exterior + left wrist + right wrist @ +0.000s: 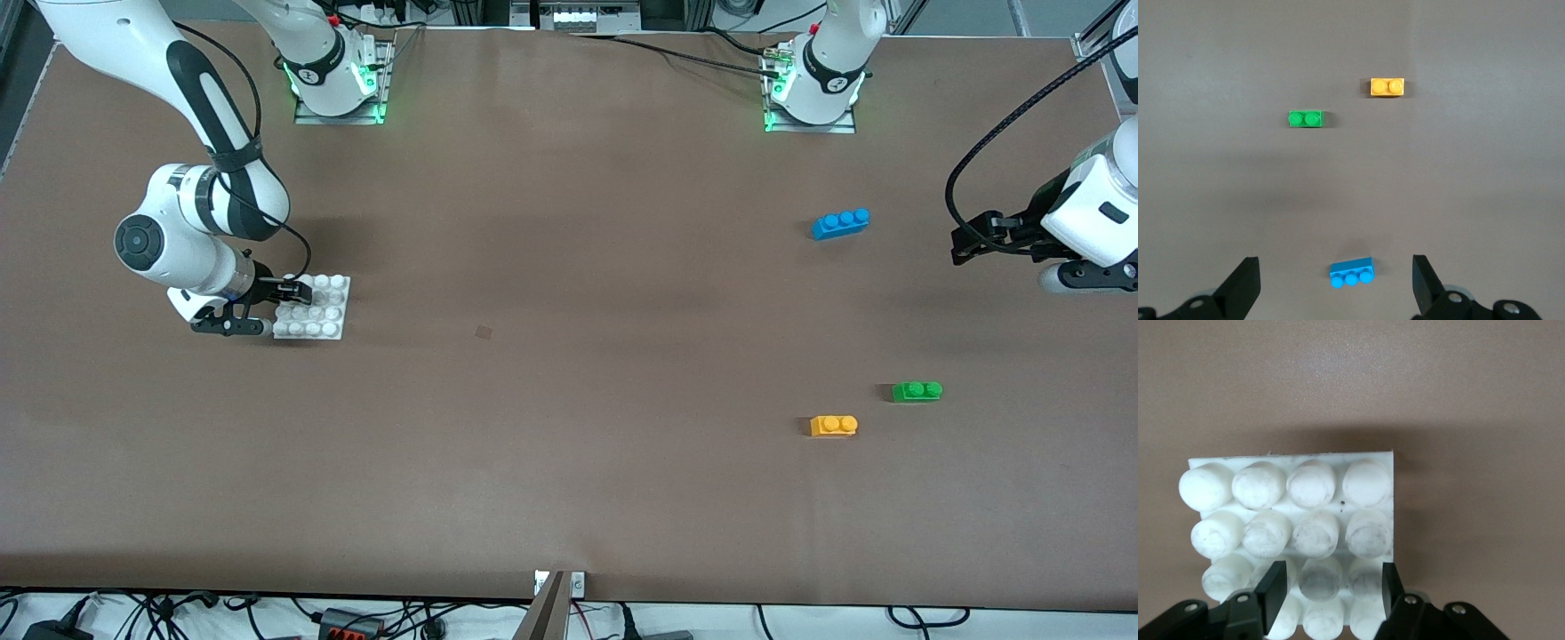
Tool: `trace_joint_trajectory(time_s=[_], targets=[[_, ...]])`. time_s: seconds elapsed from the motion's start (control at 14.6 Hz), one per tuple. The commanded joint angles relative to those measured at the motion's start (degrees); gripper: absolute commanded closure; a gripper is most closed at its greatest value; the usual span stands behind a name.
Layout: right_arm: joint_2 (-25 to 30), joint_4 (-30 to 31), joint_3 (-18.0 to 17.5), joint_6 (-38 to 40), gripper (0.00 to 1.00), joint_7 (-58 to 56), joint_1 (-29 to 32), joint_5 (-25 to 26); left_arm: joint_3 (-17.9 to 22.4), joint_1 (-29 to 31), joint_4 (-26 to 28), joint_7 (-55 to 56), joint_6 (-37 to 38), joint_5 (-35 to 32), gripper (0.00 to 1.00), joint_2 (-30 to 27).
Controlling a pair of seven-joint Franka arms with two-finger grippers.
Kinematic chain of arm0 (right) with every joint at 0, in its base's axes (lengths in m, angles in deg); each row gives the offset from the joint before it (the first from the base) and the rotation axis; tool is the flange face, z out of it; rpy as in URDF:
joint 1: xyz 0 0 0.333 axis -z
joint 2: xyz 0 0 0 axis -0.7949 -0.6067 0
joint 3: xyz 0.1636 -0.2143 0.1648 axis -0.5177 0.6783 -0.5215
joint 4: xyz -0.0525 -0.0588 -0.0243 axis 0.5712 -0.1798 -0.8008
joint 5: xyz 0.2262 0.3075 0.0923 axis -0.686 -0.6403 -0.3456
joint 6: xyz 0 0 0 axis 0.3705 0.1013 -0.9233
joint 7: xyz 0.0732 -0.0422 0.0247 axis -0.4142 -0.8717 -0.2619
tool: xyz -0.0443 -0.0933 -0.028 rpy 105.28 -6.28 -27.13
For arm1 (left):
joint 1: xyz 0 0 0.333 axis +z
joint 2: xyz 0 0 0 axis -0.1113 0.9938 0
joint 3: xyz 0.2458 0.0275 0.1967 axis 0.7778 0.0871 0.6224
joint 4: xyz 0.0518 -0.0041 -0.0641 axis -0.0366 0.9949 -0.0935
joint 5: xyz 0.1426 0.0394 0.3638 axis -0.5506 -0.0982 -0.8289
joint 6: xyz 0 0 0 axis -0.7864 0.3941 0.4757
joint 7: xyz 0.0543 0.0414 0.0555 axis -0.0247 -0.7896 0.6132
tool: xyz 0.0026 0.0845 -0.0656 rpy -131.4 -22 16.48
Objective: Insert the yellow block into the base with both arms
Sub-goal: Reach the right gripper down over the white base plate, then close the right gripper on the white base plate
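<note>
Two arms are at the brown worktop, one working and one waiting.

Right hand: down at the base, at the right arm's end of the worktop. In the right wrist view its fingers sit narrowed among the studs at the base's edge, two studs loosely between them. So the right hand is not clamped on the base. The base lies flat on the worktop, white, four studs by four, somewhat grubby.

Left hand: hangs in the air over the left arm's end of the worktop, waiting. The left wrist view shows its fingers spread wide with nothing between them but the blue brick on the worktop below; left hand empty.

Yellow block: on the worktop at the left arm's end, studs up, well apart from both hands and a long way from the base. It is untouched. In the left wrist view the yellow block lies well out ahead of the left hand.

Other bricks, same end:
- green brick, near the yellow block and slightly farther from the front camera; also ahead of the left hand.
- blue brick, three studs, the nearest of the three to the left hand; seen between its fingertips in the left wrist view, lying on the worktop below.
</note>
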Motion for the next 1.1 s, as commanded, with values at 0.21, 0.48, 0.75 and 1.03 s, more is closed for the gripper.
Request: trace_joint_trajectory(time_s=[0.21, 0.48, 0.75, 1.03], targets=[[-1.80, -0.17, -0.31, -2.60, 0.34, -2.87, 1.31, -1.12, -0.39, 0.40, -0.82, 0.05, 1.03, -0.65, 0.00, -0.15], [-1.89, -0.26, -0.32, -2.69, 0.36, -2.87, 1.40, -1.12, -0.39, 0.40, -0.82, 0.05, 1.03, -0.65, 0.00, -0.07], [-1.98, -0.26, -0.32, -2.60, 0.56, -2.87, 1.31, -1.12, -0.39, 0.40, -0.82, 0.05, 1.03, -0.65, 0.00, -0.15], [-2.15, -0.26, -0.58, -2.25, 0.56, -2.87, -0.17, -1.12, -0.39, 0.40, -0.82, 0.05, 1.03, -0.65, 0.00, -0.07]])
